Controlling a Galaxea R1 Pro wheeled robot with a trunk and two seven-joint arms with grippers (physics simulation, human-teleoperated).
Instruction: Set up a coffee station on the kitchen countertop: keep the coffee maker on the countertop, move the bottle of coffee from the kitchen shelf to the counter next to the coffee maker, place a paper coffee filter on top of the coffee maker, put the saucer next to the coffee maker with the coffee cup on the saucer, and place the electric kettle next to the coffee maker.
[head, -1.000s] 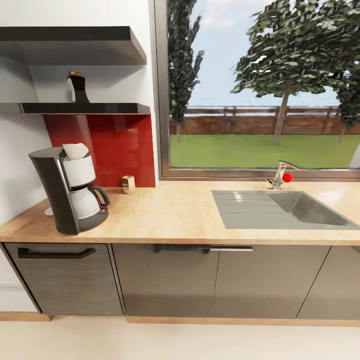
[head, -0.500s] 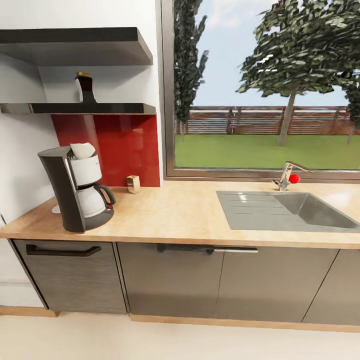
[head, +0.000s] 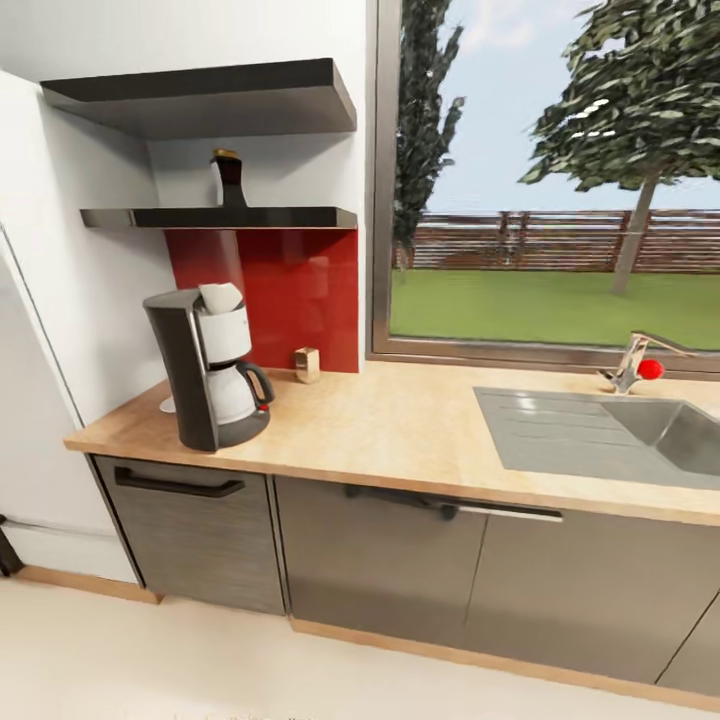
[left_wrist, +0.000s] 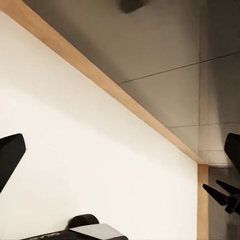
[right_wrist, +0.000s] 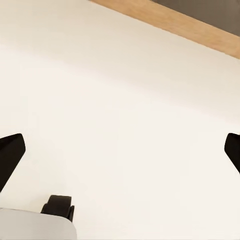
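Coffee maker (head: 213, 372) on countertop (head: 400, 430), saucer (head: 168, 405) half-hidden behind; both grippers' fingers (left_wrist: 10, 157) spread.

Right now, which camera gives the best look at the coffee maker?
The head view: the coffee maker stands whole on the countertop, a white paper filter on top. The two wrist views look down at pale floor and cabinet base instead.

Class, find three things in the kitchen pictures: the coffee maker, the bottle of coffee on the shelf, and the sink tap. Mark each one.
coffee maker (head: 205, 370), head view, on its white middle body.
bottle of coffee (head: 229, 181), head view, on its dark body.
sink tap (head: 633, 361), head view, on its metal upright.
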